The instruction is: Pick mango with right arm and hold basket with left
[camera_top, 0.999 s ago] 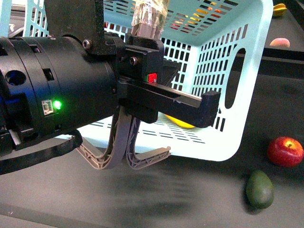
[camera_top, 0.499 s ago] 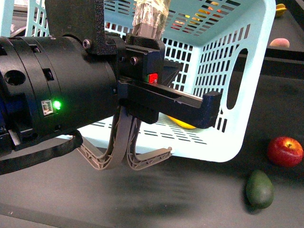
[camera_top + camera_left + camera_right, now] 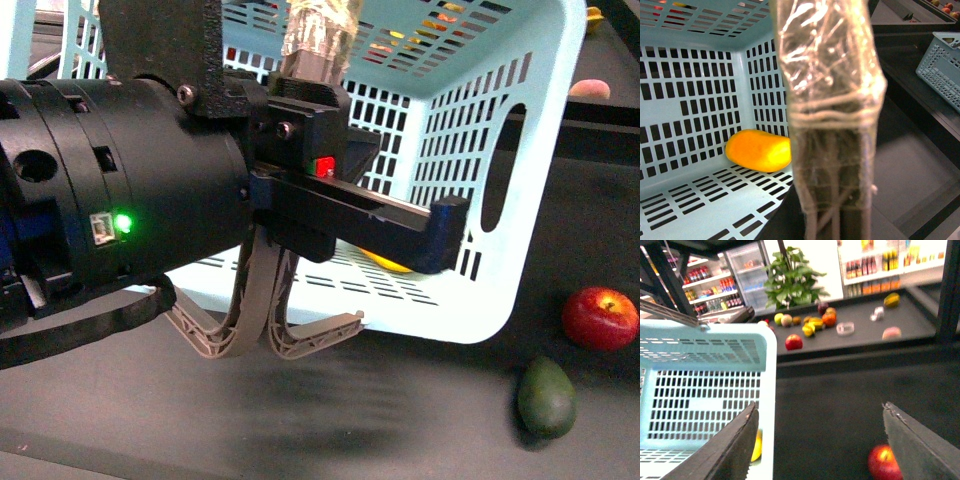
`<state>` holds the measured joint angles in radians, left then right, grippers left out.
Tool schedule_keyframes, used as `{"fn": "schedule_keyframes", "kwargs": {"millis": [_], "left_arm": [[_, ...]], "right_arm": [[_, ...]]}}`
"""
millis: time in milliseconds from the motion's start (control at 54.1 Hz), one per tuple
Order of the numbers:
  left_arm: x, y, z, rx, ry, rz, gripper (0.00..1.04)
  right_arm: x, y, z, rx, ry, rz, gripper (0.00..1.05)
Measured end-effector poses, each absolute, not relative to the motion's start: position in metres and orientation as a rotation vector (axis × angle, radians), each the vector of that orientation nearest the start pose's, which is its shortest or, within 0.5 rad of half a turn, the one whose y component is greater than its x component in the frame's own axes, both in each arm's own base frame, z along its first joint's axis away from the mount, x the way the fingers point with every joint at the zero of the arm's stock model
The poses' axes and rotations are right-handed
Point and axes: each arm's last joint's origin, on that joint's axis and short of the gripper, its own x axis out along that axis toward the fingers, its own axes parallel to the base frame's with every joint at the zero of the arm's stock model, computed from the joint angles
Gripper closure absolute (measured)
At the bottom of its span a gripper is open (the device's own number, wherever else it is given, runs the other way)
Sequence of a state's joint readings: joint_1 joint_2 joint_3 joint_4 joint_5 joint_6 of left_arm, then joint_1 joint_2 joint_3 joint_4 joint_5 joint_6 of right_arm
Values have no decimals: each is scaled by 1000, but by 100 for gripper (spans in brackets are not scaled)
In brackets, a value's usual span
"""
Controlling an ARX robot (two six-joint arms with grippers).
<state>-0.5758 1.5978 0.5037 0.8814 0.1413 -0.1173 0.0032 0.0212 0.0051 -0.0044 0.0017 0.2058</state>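
Observation:
The light blue slotted basket (image 3: 500,130) stands tilted on the dark table. The yellow-orange mango (image 3: 758,150) lies inside it on the floor against a wall. In the front view only a sliver of the mango (image 3: 385,262) shows behind a black bar of my left arm. My left gripper (image 3: 827,60), its finger wrapped in clear tape, is shut on the basket (image 3: 690,100). My right gripper (image 3: 819,407) is open and empty beside the basket's outer wall (image 3: 767,390). The mango (image 3: 756,445) shows past that wall's edge.
A red apple (image 3: 600,318) and a dark green egg-shaped fruit (image 3: 546,397) lie on the table right of the basket. The apple (image 3: 885,462) sits near my right gripper's jaw. A far counter holds mixed fruit (image 3: 810,322). Another grey-blue basket (image 3: 945,65) stands aside.
The basket and my left arm have shifted slightly to the right. The apple and the green fruit have not moved.

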Motion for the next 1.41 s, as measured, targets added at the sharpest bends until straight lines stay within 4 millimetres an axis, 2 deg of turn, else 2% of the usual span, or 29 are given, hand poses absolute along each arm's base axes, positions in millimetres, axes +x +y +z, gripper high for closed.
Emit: {"fn": "schedule_keyframes", "kwargs": {"millis": [55,166,240,333,407,1406], "left_arm": [[239,-159,157,-70,256,-698,98],[239,-159,157,-68,255,-699,98],[239,-159,157,-69,255,-698,98],[239,-159,157,-71,256,-698,98],[239,-159,157,-68,255,-700,98],[239,-159,157,-69,255,-699,98]], "right_arm": [[98,0,166,115,-2,2,41],[98,0,165,52,-1,1,57],[98,0,165,25,-1,1,73],[98,0,165,18,-1,0,85],[98,0,165,10,-1,0,103],[98,0,165,5,-1,0,103]]}}
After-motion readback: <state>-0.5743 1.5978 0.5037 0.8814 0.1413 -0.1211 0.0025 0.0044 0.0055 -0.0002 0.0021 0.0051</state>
